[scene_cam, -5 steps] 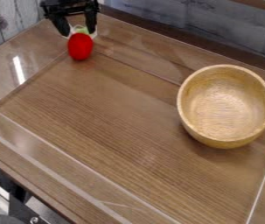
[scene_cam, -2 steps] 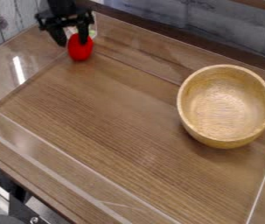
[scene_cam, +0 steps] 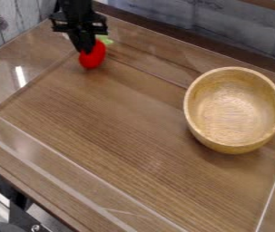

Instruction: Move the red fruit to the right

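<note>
We see the gripper point(scene_cam: 87, 39) and red fruit point(scene_cam: 93, 56) shifted right along the table's point(scene_cam: 103, 136) far edge; jaws apparently pinching its red body. Light, smooth; hold midbody.

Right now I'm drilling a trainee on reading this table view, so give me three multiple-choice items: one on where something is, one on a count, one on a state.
1. Where is the small red toy fruit with the green top?
A. Inside the bowl
B. At the far left of the wooden tabletop, under the gripper
C. At the near edge

2. How many round light wooden bowls are there?
A. One
B. Two
C. Three

3. What state is the black gripper in?
A. Wide open, well away from the fruit
B. Out of view
C. Shut on the fruit's red body

Answers: 1 B, the fruit sits far left, well apart from the bowl. 2 A, only one bowl, on the right. 3 C, the fingers are closed at the fruit's red body.
</note>
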Available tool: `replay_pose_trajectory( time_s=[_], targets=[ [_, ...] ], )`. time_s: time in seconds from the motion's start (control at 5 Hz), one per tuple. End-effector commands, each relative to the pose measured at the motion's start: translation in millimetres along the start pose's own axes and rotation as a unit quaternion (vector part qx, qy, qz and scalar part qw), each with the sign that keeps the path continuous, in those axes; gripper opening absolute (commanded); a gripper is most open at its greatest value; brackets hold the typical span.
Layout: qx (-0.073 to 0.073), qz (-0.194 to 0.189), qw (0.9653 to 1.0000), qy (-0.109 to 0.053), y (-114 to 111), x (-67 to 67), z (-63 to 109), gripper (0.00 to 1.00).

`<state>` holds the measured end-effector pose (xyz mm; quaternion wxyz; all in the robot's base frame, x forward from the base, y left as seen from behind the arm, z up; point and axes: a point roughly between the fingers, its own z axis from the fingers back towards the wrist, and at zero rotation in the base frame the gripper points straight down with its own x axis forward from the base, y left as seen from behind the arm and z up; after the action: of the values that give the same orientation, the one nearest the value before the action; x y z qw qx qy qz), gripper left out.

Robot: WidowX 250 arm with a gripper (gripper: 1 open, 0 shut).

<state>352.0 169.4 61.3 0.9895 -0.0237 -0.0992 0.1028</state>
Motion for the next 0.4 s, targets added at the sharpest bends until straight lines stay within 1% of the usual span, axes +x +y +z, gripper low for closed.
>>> replay_pose_trajectory(
  time_s=[0.0, 0.2],
  targets=[
    [0.035, 0.006, 0.9988, -0.034, -1, 7.9, 16.3, 1.0],
    [0.044, 0.033, 0.9983, -0.019, -1, 1.9, 5.5, 1.0]
  ],
)
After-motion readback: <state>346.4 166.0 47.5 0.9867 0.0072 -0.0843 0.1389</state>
